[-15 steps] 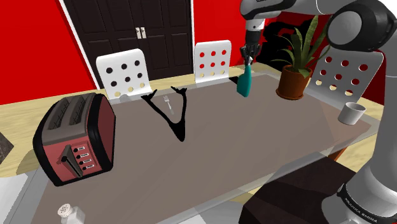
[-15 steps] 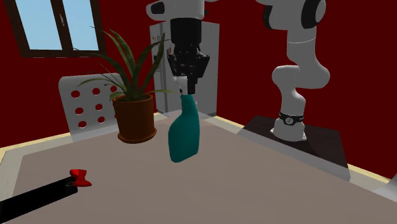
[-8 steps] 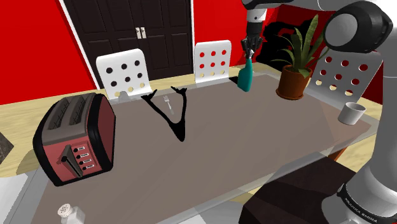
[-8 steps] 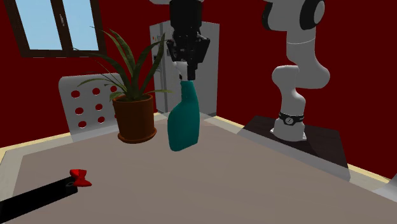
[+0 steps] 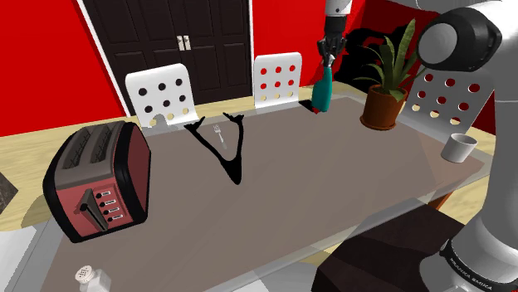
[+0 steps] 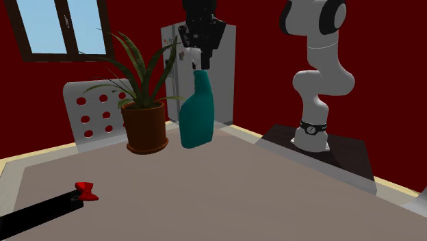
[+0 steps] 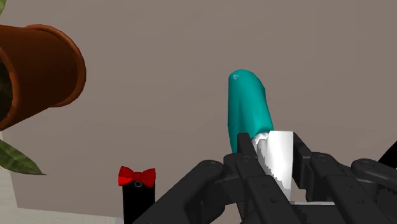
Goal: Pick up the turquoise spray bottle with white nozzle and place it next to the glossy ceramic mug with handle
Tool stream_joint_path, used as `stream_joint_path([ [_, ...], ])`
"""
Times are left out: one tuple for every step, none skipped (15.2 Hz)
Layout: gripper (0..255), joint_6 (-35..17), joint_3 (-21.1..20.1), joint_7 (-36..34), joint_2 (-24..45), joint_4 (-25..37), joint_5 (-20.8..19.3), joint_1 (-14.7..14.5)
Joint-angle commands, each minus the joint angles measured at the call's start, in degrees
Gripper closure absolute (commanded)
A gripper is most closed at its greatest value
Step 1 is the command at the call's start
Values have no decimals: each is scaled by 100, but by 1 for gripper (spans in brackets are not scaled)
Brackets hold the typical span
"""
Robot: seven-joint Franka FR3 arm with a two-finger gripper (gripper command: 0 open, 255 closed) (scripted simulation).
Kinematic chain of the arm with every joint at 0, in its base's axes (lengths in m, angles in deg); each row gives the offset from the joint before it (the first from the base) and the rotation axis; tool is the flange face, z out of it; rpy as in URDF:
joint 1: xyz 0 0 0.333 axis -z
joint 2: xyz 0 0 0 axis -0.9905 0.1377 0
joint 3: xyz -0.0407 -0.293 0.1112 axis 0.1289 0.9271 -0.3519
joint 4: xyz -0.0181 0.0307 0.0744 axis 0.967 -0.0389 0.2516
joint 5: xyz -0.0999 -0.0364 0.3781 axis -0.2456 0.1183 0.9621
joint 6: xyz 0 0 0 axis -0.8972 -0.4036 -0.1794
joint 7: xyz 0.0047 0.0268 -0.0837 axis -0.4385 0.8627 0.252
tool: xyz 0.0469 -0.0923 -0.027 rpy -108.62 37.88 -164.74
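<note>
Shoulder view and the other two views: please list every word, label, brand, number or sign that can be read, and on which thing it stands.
Dark band low on the arm, shoulder view: white lettering, too blurred to read.
The same band in the second exterior view: a small pale mark, too small to read.
Toaster: a row of buttons, no legible marks.
Spray bottle and mug: no text on either.

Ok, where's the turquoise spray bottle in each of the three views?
Shoulder view: the spray bottle hangs from the gripper at upper right, left of the potted plant.
Second exterior view: the bottle is upper centre, right of the plant.
Wrist view: the bottle is clasped in the gripper, the plant's pot off to one side.
Shared landmark: the potted plant.
</note>
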Motion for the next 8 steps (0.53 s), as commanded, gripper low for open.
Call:
stream_joint_path([
  [255, -126, 51, 158, -264, -393, -30, 73],
  [255, -211, 85, 262, -420, -634, -49, 122],
  [255, -286, 121, 367, -562, -851, -66, 174],
  [255, -352, 157, 472, -691, -1047, -82, 228],
  [255, -411, 194, 579, -811, -1226, -97, 285],
  [255, -463, 231, 686, -921, -1389, -111, 343],
  [255, -510, 270, 795, -1023, -1537, -124, 404],
  [255, -552, 310, 905, -1116, -1673, -136, 465],
])
